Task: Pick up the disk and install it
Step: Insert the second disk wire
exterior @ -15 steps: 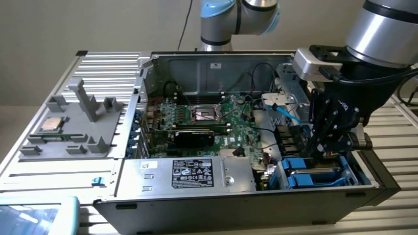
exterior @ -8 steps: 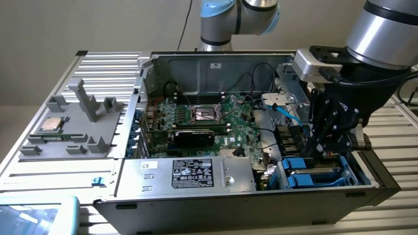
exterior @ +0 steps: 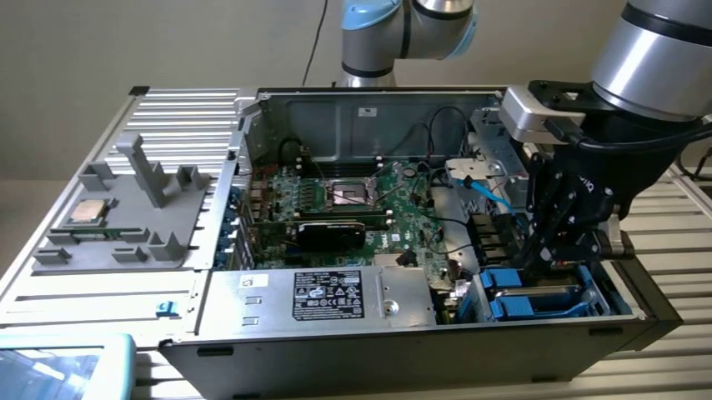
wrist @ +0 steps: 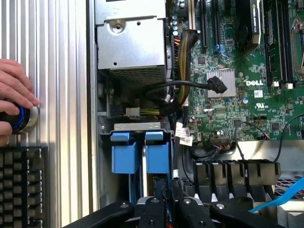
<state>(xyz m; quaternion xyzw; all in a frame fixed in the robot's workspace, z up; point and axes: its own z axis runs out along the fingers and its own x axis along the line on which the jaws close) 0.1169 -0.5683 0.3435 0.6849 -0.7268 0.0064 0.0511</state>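
The disk stands on edge in the drive bay at the front corner of the open computer case, on the exterior view's right; its bright blue frame shows there beside a second blue frame. My gripper reaches down into that bay from above. In the wrist view its black fingers sit close together on the near edge of the blue-framed disk. The disk's labelled face is hidden.
A silver box with a black label lies next to the bay, with the green motherboard and loose black cables behind. A blue cable hangs nearby. A grey tray holds a CPU chip. A hand rests on a button above a keyboard.
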